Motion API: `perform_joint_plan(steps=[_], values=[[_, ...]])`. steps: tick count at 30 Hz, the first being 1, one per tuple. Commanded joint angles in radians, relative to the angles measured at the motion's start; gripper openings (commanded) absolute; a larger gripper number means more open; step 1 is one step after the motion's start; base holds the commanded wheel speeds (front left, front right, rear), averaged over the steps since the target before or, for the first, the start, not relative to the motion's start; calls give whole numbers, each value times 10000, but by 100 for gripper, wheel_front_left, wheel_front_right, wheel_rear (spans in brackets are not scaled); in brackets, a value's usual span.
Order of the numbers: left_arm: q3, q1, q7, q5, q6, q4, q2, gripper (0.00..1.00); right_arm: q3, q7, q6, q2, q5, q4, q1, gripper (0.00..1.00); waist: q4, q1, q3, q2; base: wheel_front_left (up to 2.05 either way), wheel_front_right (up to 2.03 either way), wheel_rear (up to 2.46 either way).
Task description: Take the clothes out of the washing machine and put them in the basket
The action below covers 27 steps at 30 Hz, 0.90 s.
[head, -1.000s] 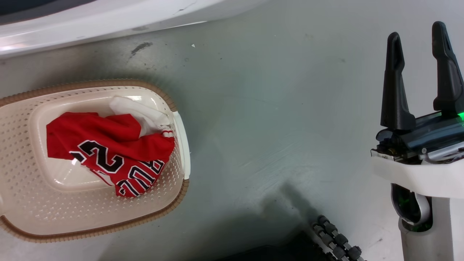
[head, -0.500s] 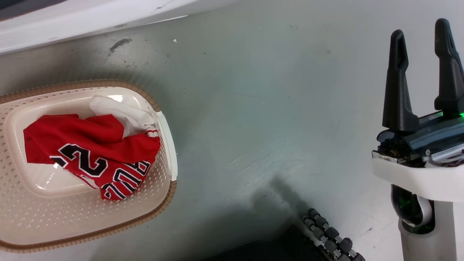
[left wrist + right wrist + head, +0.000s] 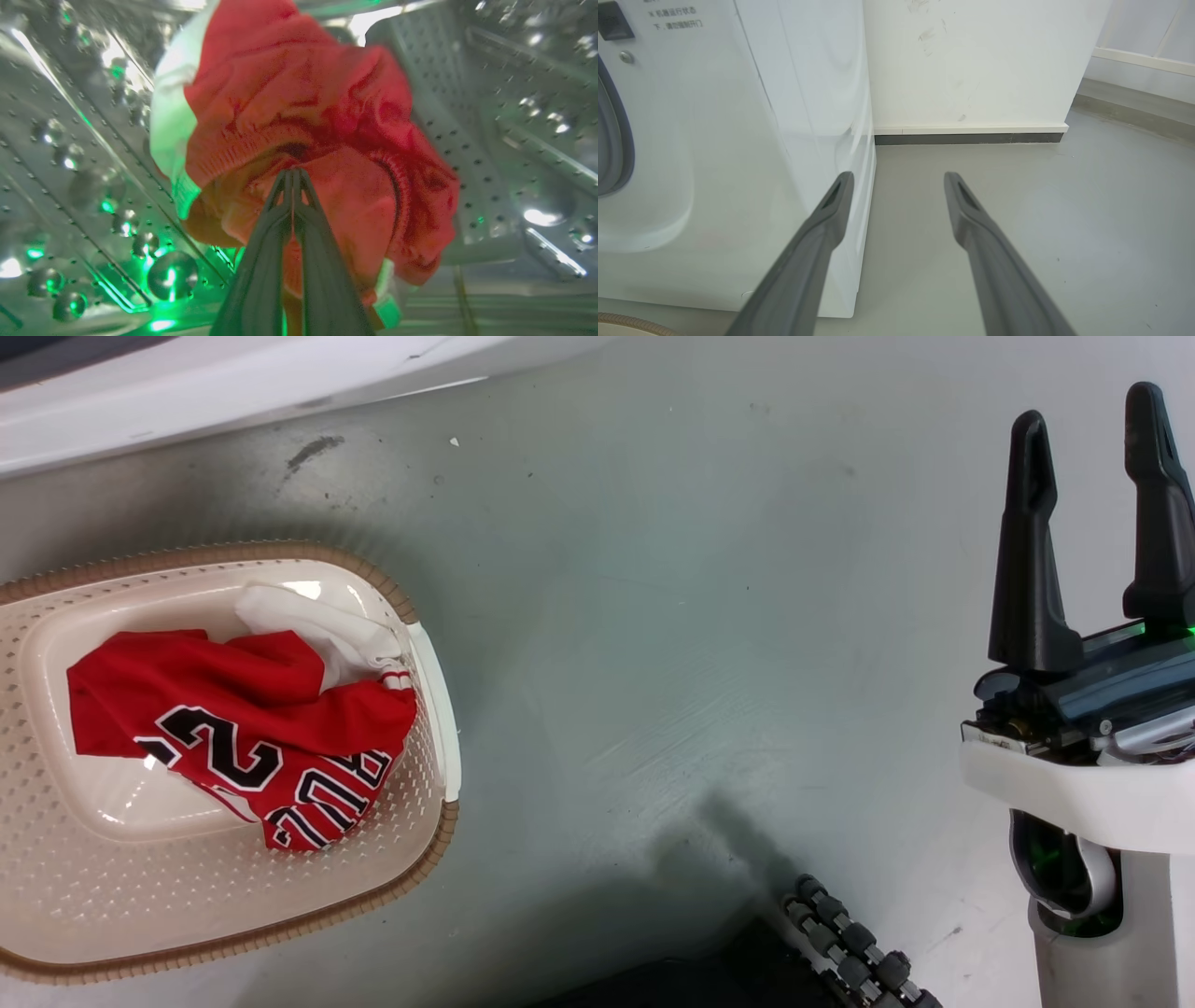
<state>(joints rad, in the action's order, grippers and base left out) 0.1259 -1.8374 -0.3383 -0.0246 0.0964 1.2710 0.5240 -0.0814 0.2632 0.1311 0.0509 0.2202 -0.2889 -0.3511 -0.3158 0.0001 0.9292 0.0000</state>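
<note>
Our left tool [image 3: 292, 173] pinches a bunched fold of the clothes [image 3: 327, 93]; we judge them light and limp. Our right tool [image 3: 1085, 411] stands spread, empty.

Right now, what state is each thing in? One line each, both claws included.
left claw: shut on the red garment, inside the drum.
right claw: open, empty, above the floor.
red garment: bunched up in the drum.
jersey: crumpled, lying in the basket.
basket: upright on the floor, holding the jersey.
drum: has the red garment in it.
</note>
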Motion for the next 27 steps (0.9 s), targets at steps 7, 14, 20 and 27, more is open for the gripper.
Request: perform_joint_plan(steps=[7,14,20,27], values=[[148,374,1299,-166,124,-87,-112,0,-23,23,-7,-14,-56,125,-124,100,153,-1,-420,0,0,0,0],[197,1112,2596,-604,292,-12,-575,0,-28,23,-7,-14,-299,376,52,100,553,-1,-1159,0,0,0,0],[251,2281,3351,-1248,333,62,-1088,0,-136,23,-7,-12,-527,667,255,100,849,-1,-2000,0,0,0,0],[719,3774,4228,-2159,332,-88,-1660,0,-143,23,-7,-12,-829,914,575,100,1213,-1,-2906,0,0,0,0]])
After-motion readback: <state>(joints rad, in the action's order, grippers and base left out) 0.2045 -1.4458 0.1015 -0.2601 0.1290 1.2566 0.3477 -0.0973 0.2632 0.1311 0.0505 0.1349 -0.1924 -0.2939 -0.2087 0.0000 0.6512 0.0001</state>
